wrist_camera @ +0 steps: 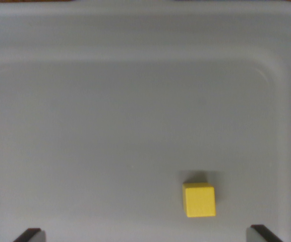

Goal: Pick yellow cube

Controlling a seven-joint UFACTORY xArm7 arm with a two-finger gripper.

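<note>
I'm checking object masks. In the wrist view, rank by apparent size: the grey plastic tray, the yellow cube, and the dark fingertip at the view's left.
1. Grey plastic tray, fills the view.
2. Yellow cube.
3. Dark fingertip, only a cropped sliver, so its real size is unsure.

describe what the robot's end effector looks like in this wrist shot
Only the two finger tips show, poking in at the bottom corners of the wrist view. Each is a dark, nearly black, flat-ended bar with a lighter grey face. The end effector shows no cables or markings.

Setting reads as a robot test bench or lab. View is filled by a plain grey plastic bin (135, 101) with rounded corners. No furnishings visible; room type otherwise indeterminate.
</note>
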